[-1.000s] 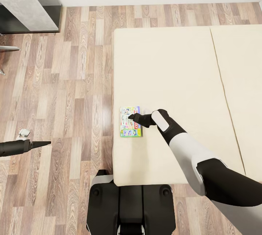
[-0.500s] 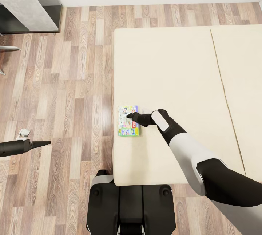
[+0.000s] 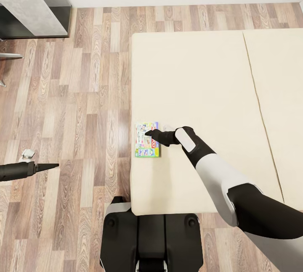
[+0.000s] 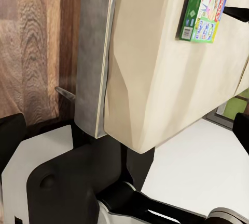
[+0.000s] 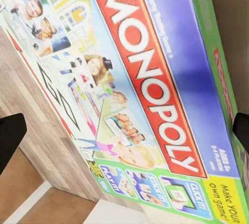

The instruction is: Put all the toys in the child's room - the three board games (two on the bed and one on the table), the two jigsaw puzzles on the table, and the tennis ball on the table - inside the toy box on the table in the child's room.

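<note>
Green-edged Monopoly board game (image 3: 147, 139) at bed (image 3: 202, 74) edge — right gripper (image 3: 148, 133) over it, grip unclear

A green-edged board game (image 5: 140, 94) lies close under the camera, its cover carrying a red diagonal band with MONOPOLY in white letters, a blue strip along one side of that band and cartoon figures along the other. Wood-plank floor (image 5: 36, 146) shows past the cartoon side, and beige bed (image 5: 228, 21) past the green edge. Two dark fingertips (image 5: 10, 141) of the right claw sit apart at opposite sides of the box.
</note>
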`<state>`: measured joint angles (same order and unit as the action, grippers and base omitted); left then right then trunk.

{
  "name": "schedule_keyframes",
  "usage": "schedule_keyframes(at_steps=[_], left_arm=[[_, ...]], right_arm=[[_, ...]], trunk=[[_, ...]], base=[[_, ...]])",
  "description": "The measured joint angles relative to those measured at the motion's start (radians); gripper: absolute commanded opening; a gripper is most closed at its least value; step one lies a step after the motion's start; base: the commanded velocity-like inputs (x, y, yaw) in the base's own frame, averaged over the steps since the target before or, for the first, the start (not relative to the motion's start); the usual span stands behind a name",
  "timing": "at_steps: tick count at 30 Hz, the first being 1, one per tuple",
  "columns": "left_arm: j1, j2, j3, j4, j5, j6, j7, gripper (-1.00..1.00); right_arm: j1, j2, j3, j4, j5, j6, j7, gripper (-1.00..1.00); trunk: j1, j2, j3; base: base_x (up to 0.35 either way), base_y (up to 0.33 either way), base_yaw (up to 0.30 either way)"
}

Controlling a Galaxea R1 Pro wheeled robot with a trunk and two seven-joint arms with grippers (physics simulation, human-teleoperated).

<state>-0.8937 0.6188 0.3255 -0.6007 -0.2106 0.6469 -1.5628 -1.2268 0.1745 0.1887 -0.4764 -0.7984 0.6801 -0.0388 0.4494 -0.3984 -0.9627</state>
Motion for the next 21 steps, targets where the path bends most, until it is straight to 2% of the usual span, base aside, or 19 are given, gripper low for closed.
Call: schedule_keyframes(at_steps=[16,21], left_arm=[[0.0,0.0,0.0,0.0,0.0,0.0,0.0,1.0],[0.0,0.0,0.0,0.0,0.0,0.0,0.0,1.0]], right_arm=[[0.0,0.0,0.001,0.0,-0.003,-0.002,0.024,1.0],[0.0,0.0,0.003,0.001,-0.003,-0.042,0.025,1.0]], trunk=[[0.0,0.0,0.0],[0.0,0.0,0.0]], base=[[0.0,0.0,0.0],[0.0,0.0,0.0]])
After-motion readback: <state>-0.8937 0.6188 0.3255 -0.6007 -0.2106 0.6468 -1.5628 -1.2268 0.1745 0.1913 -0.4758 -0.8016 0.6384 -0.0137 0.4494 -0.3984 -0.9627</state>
